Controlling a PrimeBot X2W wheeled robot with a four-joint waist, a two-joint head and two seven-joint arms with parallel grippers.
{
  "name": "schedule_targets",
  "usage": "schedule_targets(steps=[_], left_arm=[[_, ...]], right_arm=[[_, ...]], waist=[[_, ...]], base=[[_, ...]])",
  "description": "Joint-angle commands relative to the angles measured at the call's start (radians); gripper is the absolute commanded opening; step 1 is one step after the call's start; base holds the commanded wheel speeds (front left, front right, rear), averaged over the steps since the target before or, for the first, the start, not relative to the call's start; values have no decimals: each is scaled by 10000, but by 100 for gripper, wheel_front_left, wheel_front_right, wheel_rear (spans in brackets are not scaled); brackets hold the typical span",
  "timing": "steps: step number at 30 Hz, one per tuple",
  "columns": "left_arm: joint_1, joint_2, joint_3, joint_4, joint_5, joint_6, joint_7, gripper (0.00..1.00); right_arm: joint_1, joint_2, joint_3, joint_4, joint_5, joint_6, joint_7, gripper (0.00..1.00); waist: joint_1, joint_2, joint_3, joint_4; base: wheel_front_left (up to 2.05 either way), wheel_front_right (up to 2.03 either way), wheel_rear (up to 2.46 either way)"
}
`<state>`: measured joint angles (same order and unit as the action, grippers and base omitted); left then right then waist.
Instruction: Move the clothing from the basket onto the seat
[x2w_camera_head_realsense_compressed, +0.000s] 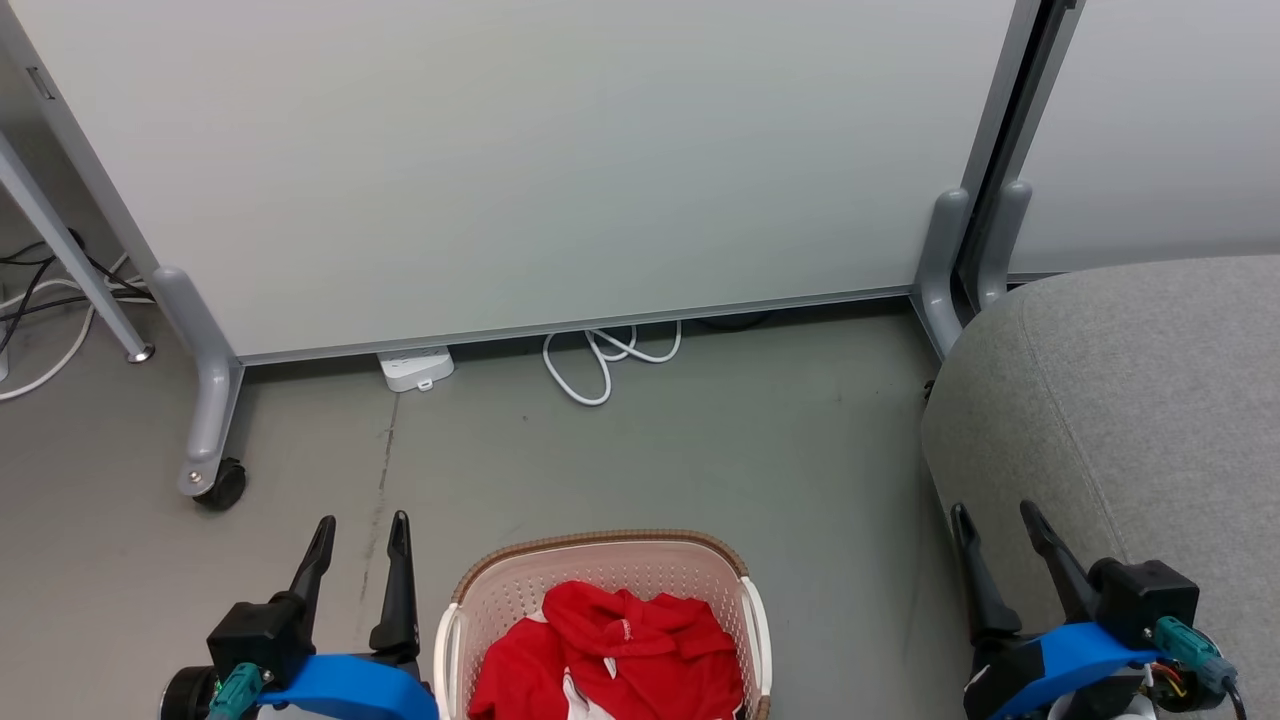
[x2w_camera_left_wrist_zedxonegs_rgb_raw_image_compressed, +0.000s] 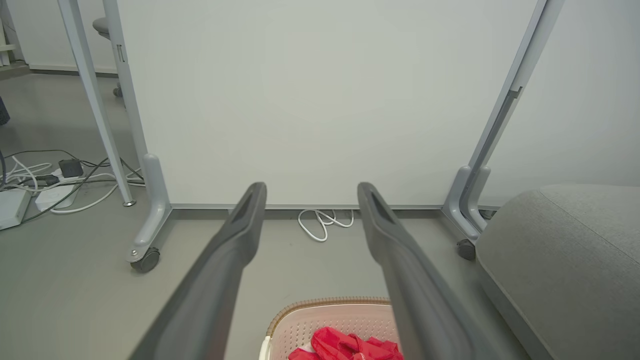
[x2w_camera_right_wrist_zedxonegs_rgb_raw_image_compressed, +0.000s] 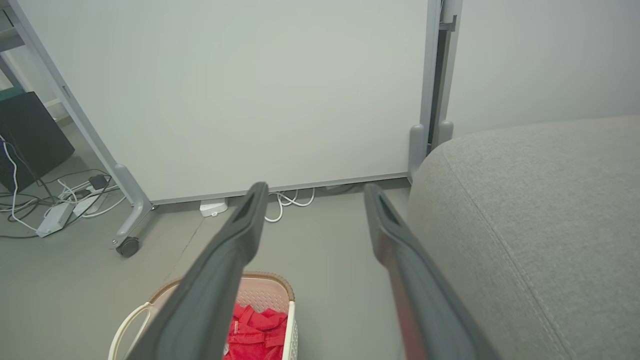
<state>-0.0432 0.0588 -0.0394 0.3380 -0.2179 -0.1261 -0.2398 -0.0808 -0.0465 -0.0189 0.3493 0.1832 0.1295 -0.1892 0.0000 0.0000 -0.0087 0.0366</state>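
The left tool (x2w_camera_head_realsense_compressed: 362, 520) was seen spread and empty at lower left, just beside the basket (x2w_camera_head_realsense_compressed: 600, 541). The basket was set on the floor (x2w_camera_head_realsense_compressed: 700, 450) with the red clothing (x2w_camera_head_realsense_compressed: 620, 650) piled inside. The right tool (x2w_camera_head_realsense_compressed: 996, 512) was likewise seen spread and empty, by the near edge of the grey seat (x2w_camera_head_realsense_compressed: 1130, 400), well apart from the basket.

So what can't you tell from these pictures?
- Head view: the basket's near end, cut by the bottom edge.
- Head view: the sofa's full size, cut by the right edge.
- Number of pieces in the clothing: crumpled over each other.
- Right wrist view: part of the basket, behind a finger of the right tool.
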Motion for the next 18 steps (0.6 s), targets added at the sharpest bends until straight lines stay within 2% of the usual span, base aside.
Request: schedule_targets(steps=[1, 11, 18], left_arm=[[-59, 43, 7, -3, 243, -59, -103, 100], [-27, 15, -23, 109, 830, -49, -276, 100], [-40, -1, 20, 146, 774, -51, -269, 100]], right_arm=[[-183, -64, 13, 22, -249, 19, -117, 100], [-143, -66, 55, 88, -934, 14, -275, 100], [-154, -66, 54, 87, -903, 14, -242, 100]], waist=[[0, 0, -7, 15], [0, 0, -49, 97], [0, 0, -55, 104]], base=[[0, 0, 0], [0, 0, 0], [0, 0, 0]])
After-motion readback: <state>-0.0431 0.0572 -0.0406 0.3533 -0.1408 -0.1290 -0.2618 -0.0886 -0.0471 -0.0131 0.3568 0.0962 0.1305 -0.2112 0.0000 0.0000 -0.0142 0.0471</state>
